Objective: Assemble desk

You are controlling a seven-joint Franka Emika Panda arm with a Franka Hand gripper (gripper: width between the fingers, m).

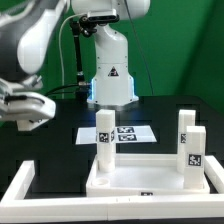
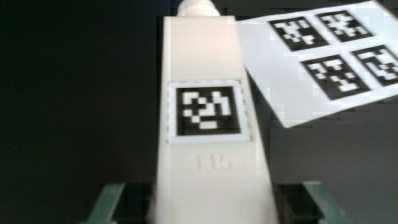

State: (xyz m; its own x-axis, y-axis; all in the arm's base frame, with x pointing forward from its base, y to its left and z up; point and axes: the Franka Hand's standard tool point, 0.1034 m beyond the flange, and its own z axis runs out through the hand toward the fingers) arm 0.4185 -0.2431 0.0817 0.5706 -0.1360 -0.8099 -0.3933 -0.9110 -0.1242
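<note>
The white leg (image 2: 208, 110), tag facing the wrist camera, sits clamped between the pincer's (image 2: 205, 200) two fingers. The marker board (image 2: 331, 62) lies just beside it on the black surface (image 2: 71, 100). In the exterior view, the tabletop panel (image 1: 150, 180) lies close beside the marker board, with legs standing on it.

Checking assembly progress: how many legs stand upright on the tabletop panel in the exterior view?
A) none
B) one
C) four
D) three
D: three tagged white legs stand on the tabletop panel, one toward the exterior view's left and two toward its right.
</note>
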